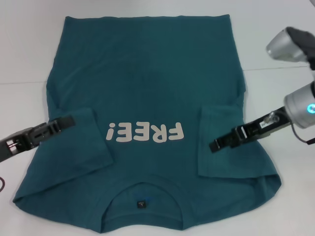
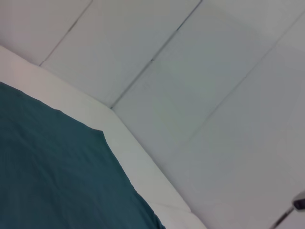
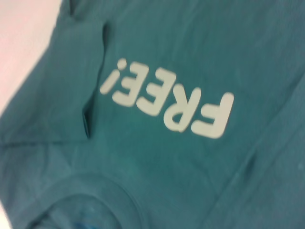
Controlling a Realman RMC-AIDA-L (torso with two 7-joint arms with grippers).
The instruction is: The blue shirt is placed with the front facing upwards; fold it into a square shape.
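From my head camera I've got the blue shirt [image 1: 147, 93] spread front-up across the white table [image 1: 275, 34], collar toward the robot at six o'clock and hem away at twelve, the pale "FREE!" lettering [image 1: 146, 132] reading upside down to me near the centre. Both short sleeves are folded inward onto the chest, one flap at about eight o'clock from the lettering, the other at about three o'clock. A small dark neck label [image 1: 141, 203] sits inside the collar at six. My left gripper [image 1: 66, 121] reaches in from nine o'clock, arm low and nearly level, its tip over the folded left sleeve's upper edge; whether its claw is released or clenched, I cannot tell. My right gripper [image 1: 215, 144] comes in from three o'clock, the arm sloping down from a silver joint with a blue light, its dark tip over the folded right sleeve; its claw state I cannot tell either. My left wrist camera shows only a corner of the shirt [image 2: 57, 176] lying on the table edge, with grey wall panels beyond. My right wrist camera looks down on the lettering [image 3: 167, 102] and the collar curve.
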